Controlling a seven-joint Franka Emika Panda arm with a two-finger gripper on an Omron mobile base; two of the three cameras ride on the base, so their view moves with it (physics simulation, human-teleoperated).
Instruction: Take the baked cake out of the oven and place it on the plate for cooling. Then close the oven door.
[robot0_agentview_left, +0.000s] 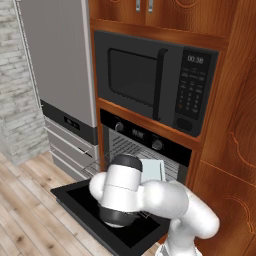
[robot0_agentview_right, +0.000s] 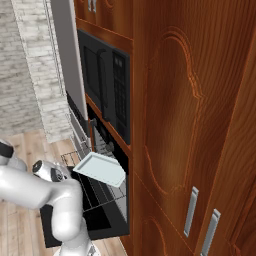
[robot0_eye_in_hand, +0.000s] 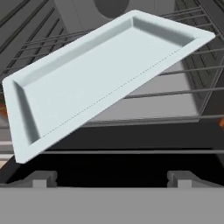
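The oven, set beneath the black microwave in the wooden cabinet wall, stands with the oven door dropped flat toward the floor, which gives the arm free access to the wire racks. The gripper faces straight into the cavity with its jaws spread wide and nothing between them; the two dark fingertips sit low before the front rack bar, a posture that appears suited to reaching forward onto the tray edge. A pale grey-white baking tray, shallow, rectangular and with a raised rim, rests on the pulled-out rack at the mouth of the oven, skewed so that one corner points toward the camera; in the right base view the baking tray projects beyond the oven front above the open door. Its inner surface looks bare and uniform, and no cake can be made out on it. Retrieval therefore seems not yet begun, and the door remains to be closed.
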